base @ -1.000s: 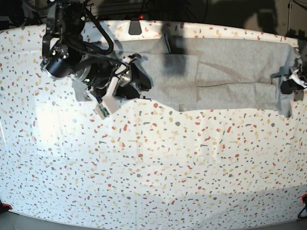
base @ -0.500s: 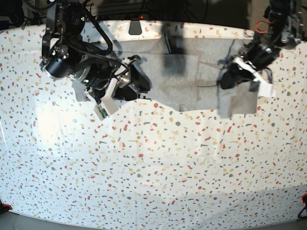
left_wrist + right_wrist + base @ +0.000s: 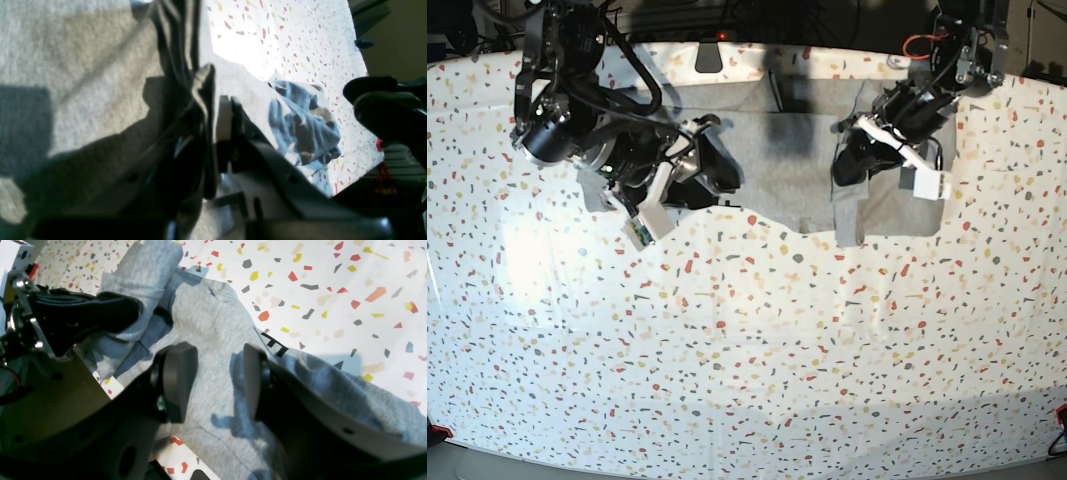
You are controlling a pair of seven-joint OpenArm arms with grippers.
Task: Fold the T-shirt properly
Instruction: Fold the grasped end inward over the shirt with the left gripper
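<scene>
The grey T-shirt (image 3: 787, 165) lies across the far middle of the table. My left gripper (image 3: 855, 160) is shut on a fold of its right side and holds that flap (image 3: 882, 205) lifted over the shirt's middle. In the left wrist view the pinched cloth (image 3: 204, 83) runs up between the jaws of this gripper (image 3: 213, 123). My right gripper (image 3: 715, 176) hovers over the shirt's left part. Its fingers (image 3: 178, 383) stand open, with nothing between them, high above the T-shirt (image 3: 213, 326). A bit of black lettering (image 3: 274, 342) peeks from under the hem.
A speckled terrazzo-pattern cover (image 3: 747, 330) spans the whole table. A small black clip (image 3: 709, 58) sits at the back edge. The bunched left sleeve (image 3: 146, 270) lies beside my right arm's black housing (image 3: 83, 315).
My left gripper has swept from the far right edge towards the middle, dragging the shirt's right side over with it. The right arm has stayed still and open.
</scene>
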